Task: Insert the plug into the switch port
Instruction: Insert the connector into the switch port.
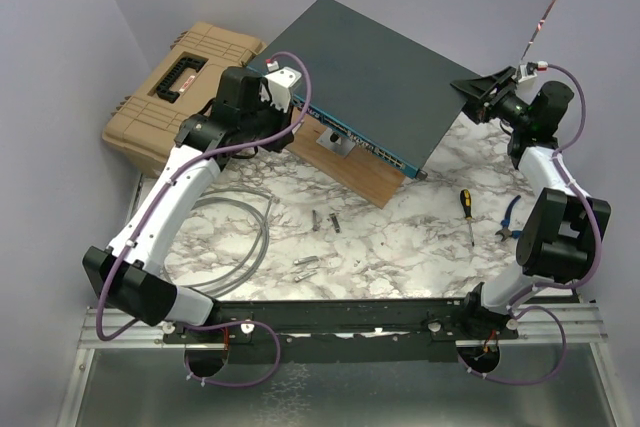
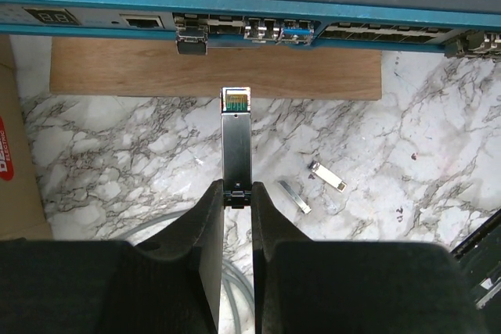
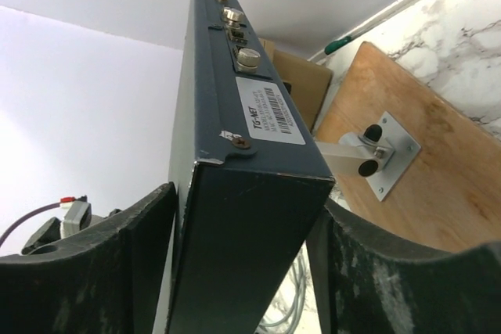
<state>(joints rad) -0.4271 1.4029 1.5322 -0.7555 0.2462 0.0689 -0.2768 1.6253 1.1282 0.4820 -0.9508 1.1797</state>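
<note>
The switch (image 1: 370, 67) is a flat dark grey-teal box, tilted and propped on a wooden board (image 1: 350, 172). Its blue face (image 2: 235, 17) with a row of sockets runs across the top of the left wrist view. My left gripper (image 2: 236, 193) is shut on the rear end of the plug (image 2: 235, 142), a slim metal module. The plug points at the sockets, its tip a short way off the blue face. My right gripper (image 1: 480, 92) straddles the switch's right corner (image 3: 250, 224), a finger against each flat face.
A tan toolbox (image 1: 180, 92) stands at the back left, by the left arm. A coil of grey cable (image 1: 235, 237) and loose metal modules (image 2: 327, 176) lie on the marble. A screwdriver (image 1: 467, 215) and pliers (image 1: 510, 219) lie right of centre. A metal bracket (image 3: 383, 154) is screwed to the board.
</note>
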